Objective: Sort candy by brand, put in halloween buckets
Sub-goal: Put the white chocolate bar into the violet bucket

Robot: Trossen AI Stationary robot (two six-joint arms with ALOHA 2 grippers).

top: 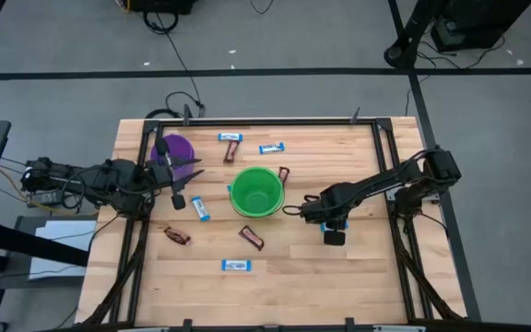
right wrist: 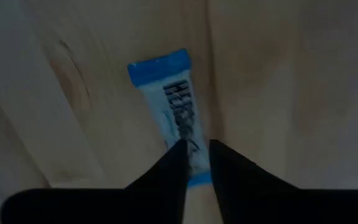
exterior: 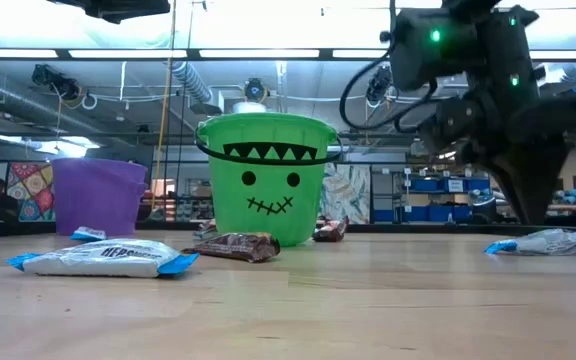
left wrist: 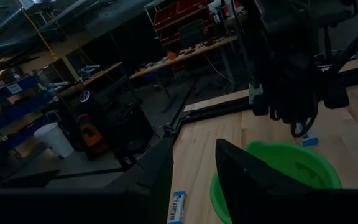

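Lying flat on pale grained wood, crinkled blue-and-white candy bar (right wrist: 174, 112), round glossy green bucket (top: 255, 193)

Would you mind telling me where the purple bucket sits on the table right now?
In the high view, the purple bucket stands at the table's far left, under the left tool, with the green bucket further right toward the table's middle.

The green bucket (exterior: 266, 175) wears a black stitched face and zigzag band. The purple bucket (exterior: 98, 195) is plain. One candy bar (right wrist: 176, 115) is white with blue ends and dark lettering; another (exterior: 236, 246) is dark brown. The worktop (top: 339, 267) is pale wood.
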